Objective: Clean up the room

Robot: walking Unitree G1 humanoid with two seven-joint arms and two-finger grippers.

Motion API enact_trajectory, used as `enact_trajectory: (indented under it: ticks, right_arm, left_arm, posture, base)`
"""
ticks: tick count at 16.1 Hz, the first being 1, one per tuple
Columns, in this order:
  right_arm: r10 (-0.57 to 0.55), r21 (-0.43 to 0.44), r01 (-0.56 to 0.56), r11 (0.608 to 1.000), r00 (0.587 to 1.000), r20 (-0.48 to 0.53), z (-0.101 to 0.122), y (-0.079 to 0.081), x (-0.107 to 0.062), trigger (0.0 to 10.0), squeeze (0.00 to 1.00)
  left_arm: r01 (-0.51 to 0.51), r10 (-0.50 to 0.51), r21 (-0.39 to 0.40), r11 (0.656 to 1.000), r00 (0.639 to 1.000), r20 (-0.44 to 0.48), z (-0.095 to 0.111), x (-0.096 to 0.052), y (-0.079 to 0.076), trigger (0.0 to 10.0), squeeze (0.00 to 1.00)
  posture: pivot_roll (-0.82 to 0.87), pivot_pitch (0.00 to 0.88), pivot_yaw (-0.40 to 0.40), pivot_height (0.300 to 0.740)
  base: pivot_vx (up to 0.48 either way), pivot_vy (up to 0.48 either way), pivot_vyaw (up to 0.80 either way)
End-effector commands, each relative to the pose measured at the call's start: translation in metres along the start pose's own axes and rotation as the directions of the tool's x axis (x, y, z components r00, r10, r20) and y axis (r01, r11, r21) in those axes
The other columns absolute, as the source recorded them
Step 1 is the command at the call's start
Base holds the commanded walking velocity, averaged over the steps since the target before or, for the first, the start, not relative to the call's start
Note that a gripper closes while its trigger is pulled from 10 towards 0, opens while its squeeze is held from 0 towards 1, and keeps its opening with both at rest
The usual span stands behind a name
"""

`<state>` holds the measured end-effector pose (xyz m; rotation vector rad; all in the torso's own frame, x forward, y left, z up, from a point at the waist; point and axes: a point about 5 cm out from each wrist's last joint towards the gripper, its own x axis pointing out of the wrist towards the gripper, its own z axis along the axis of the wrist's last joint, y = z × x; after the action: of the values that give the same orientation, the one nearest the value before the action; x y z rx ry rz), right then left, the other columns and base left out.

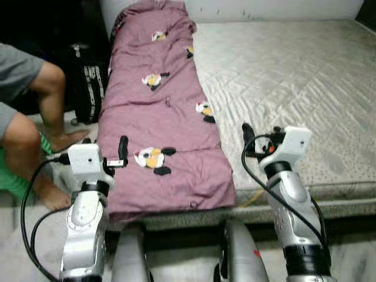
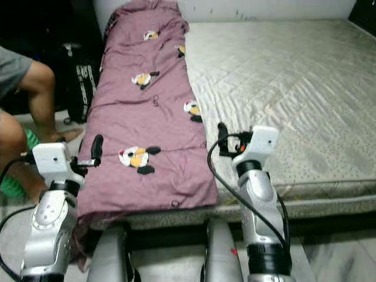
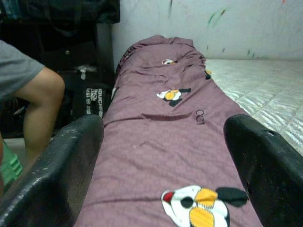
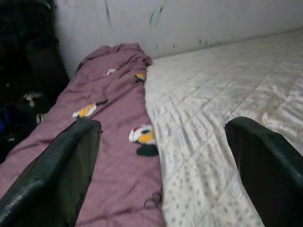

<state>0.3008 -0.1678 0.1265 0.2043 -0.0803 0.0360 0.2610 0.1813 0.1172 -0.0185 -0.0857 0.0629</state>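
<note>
A wide mattress in a pale quilted cover (image 1: 294, 76) spans the scene, with a long mauve penguin-print blanket (image 1: 158, 111) folded into a strip along its left edge, from the wall to the near edge. A seated person's bare leg (image 1: 47, 111) is beside it, next to a black bag (image 1: 88, 88). The left gripper (image 1: 120, 154) hovers over the blanket's near end, the right gripper (image 1: 249, 140) over the mattress; both are spread wide, holding nothing. Whether the blanket needs more folding or is finished, I cannot tell

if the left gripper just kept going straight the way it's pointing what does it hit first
Probably the purple blanket: the left gripper, open, points low along it up the bed. Depth is unclear; it may skim above.
</note>
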Motion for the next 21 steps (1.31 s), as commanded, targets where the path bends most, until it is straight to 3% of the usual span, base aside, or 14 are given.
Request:
enact_trajectory:
  ticks: [1, 8, 15, 21]
  right_arm:
    - [-0.003, 0.0, 0.003, 1.0, 1.0, 0.011, 0.002, 0.001, 0.003, 10.0, 0.0]
    - [0.001, 0.011, -0.001, 1.0, 1.0, 0.004, -0.007, 0.005, -0.003, 10.0, 0.0]
    - [-0.013, -0.003, 0.013, 1.0, 1.0, -0.021, -0.013, 0.0, -0.014, 10.0, 0.0]
    - [-0.036, 0.006, 0.036, 0.999, 0.998, -0.045, -0.014, -0.001, -0.01, 10.0, 0.0]
  left_arm:
    - [0.006, -0.006, 0.009, 1.0, 1.0, 0.013, 0.003, 0.003, 0.0, 10.0, 0.0]
    - [0.021, -0.022, 0.043, 0.999, 1.0, 0.011, 0.003, 0.002, 0.0, 10.0, 0.0]
    - [-0.031, 0.033, 0.041, 0.999, 0.998, -0.052, -0.005, 0.006, 0.005, 10.0, 0.0]
    - [-0.038, 0.04, 0.032, 0.999, 0.997, -0.068, -0.008, 0.007, 0.003, 10.0, 0.0]
  posture:
    - [0.0, 0.0, 0.038, 0.651]
    - [0.01, 0.0, 0.047, 0.736]
    - [0.0, 0.0, 0.052, 0.74]
    - [0.0, 0.0, 0.033, 0.74]
  base:
    - [0.0, 0.0, 0.0]
    - [0.0, 0.0, 0.0]
    - [0.0, 0.0, 0.0]
    - [0.0, 0.0, 0.0]
